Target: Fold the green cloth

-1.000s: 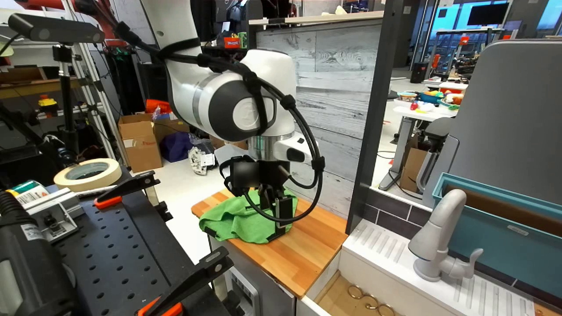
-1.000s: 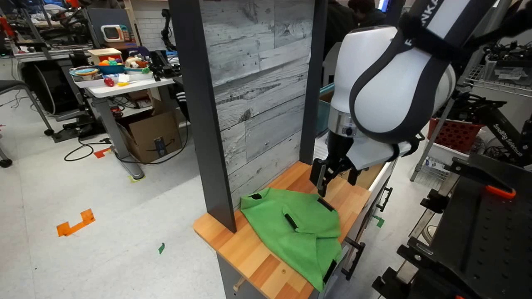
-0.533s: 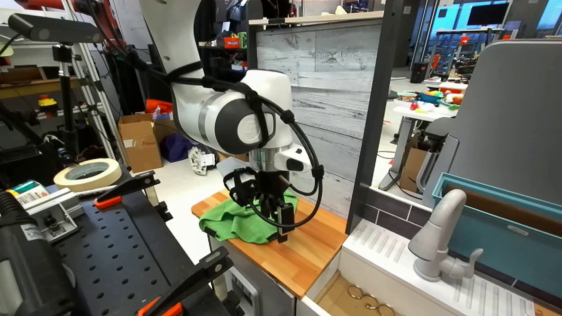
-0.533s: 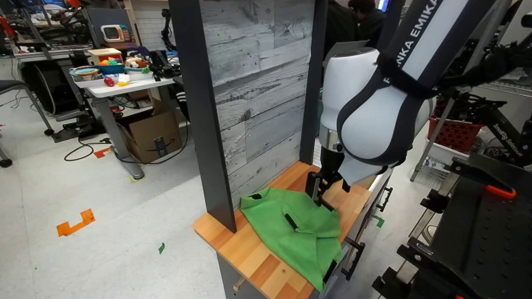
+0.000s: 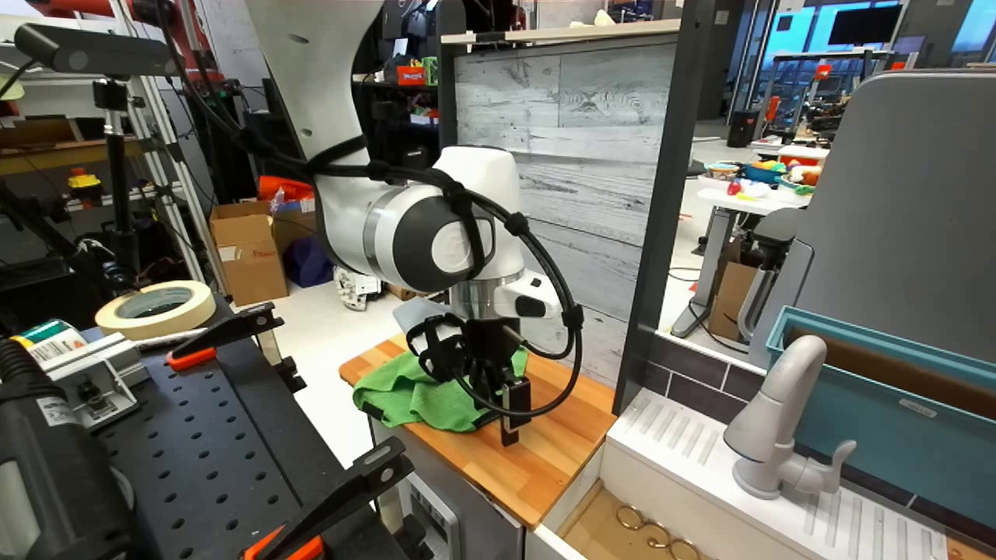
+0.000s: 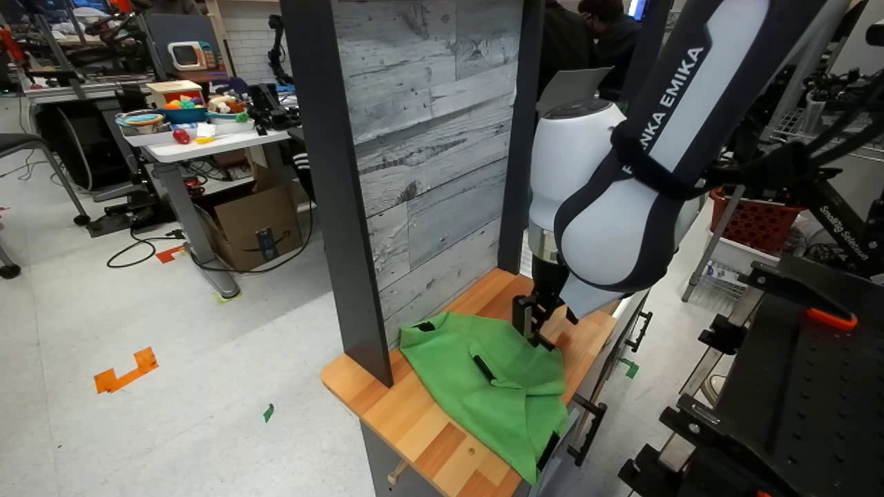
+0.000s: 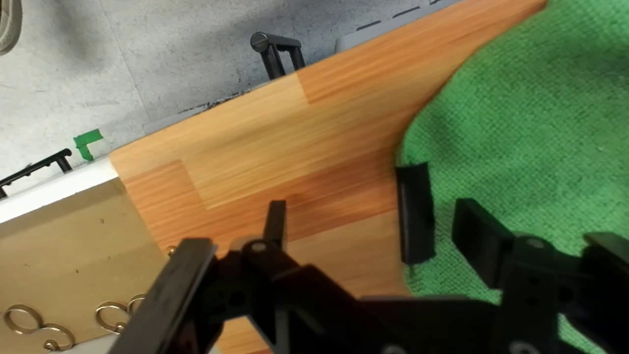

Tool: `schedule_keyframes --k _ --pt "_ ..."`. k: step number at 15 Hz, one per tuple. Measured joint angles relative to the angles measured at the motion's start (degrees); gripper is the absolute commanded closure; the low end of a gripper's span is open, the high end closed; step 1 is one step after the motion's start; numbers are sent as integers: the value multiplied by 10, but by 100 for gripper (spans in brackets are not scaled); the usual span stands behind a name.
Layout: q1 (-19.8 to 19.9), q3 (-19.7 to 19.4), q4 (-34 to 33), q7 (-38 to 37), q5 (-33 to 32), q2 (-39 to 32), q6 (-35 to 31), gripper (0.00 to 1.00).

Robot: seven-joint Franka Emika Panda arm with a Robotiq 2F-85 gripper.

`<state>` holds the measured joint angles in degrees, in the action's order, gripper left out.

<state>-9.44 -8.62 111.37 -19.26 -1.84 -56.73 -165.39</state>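
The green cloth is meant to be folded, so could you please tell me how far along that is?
Possibly done: a partial fold, since one black strip lies amid the green cloth, as if turned in. In hand: in the wrist view the open fingers appear either side of an edge strip, gripping nothing. Remaining, probably: gripping that edge and folding it over; the cloth lies spread and rumpled.
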Motion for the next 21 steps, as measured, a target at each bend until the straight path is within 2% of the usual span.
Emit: schedule_keyframes --k 6,7,10,15,21 --pt "-11 -2 -26 0 0 -16 0 91" --pt "-14 -3 -30 0 0 -18 0 94" --pt "-19 -9 -32 0 0 -18 0 100" --pt "-19 -16 -30 -9 2 -18 -2 98" --pt "-36 -53 8 -21 5 25 -45 98"
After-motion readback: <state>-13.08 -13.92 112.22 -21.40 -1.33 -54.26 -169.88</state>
